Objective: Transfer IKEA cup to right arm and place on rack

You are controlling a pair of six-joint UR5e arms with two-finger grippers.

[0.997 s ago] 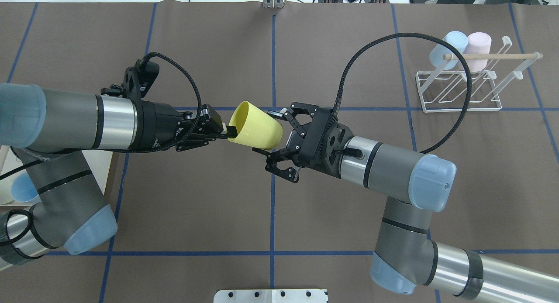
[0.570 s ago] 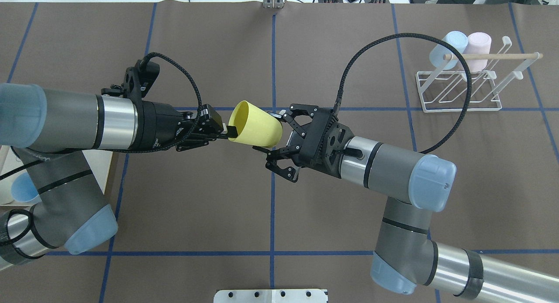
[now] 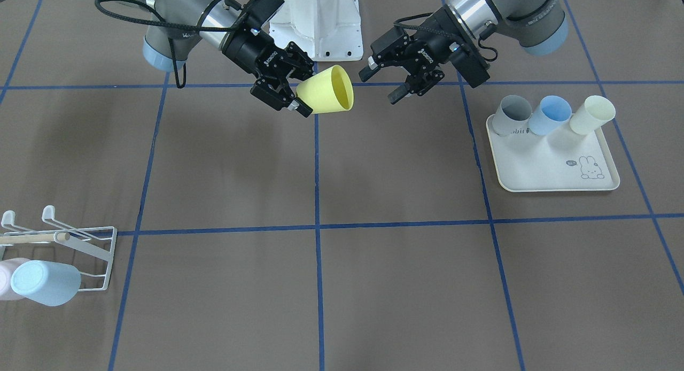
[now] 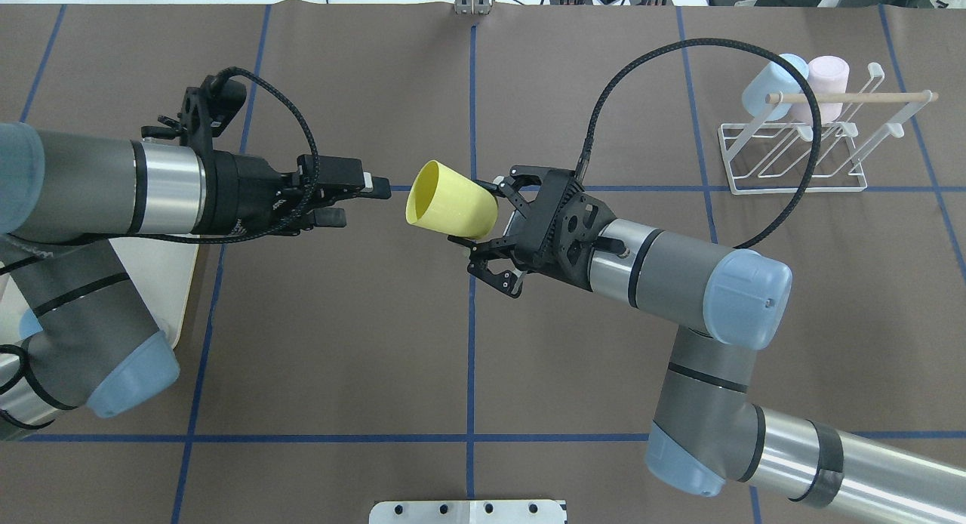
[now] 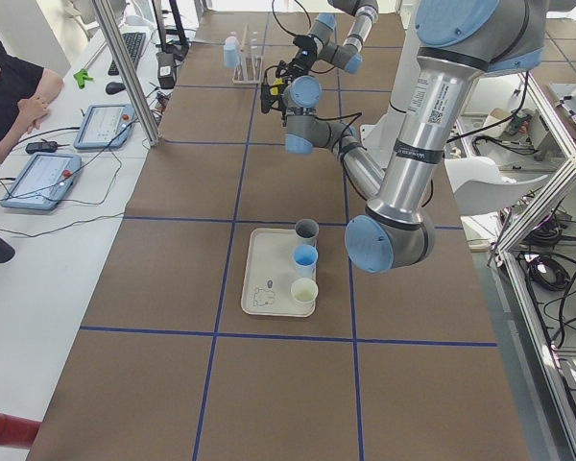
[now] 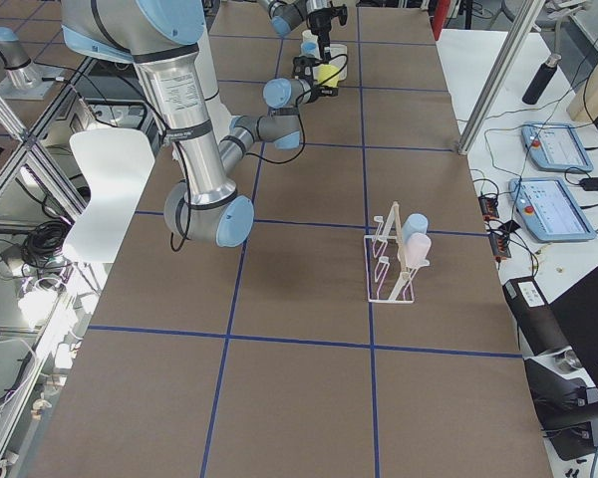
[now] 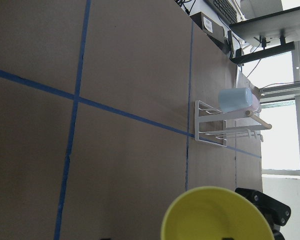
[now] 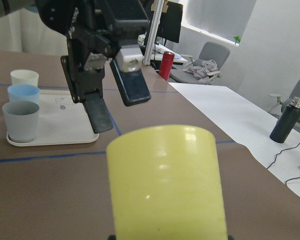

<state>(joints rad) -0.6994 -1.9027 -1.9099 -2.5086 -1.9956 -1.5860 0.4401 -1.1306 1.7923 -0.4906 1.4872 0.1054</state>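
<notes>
Cup point(image 4: 449, 207), yellow, hangs on its side above the table point(image 4: 339, 343), well apart from the rack point(image 4: 792, 158). Its base is turned toward the rack and its open mouth is turned away. Right gripper point(image 4: 483, 214) is clamped on the cup's base end, with a finger on each side of the wall. Left gripper point(image 4: 361, 201) sits farther from the rack than the cup does and faces the mouth. Its jaws are parted wide and hold nothing, and a clear gap lies between its fingertips and the rim. The right wrist view shows its two black fingers point(image 8: 97, 112) spread apart beyond the cup. The rack stands on the table and carries a blue cup point(image 4: 766, 82) and a pink cup point(image 4: 826, 86) side by side at its dowel point(image 4: 853, 97). Tray point(image 3: 556, 173) lies toward the opposite end of the table from the rack, with three cups point(image 3: 550, 114) in a row along one edge
</notes>
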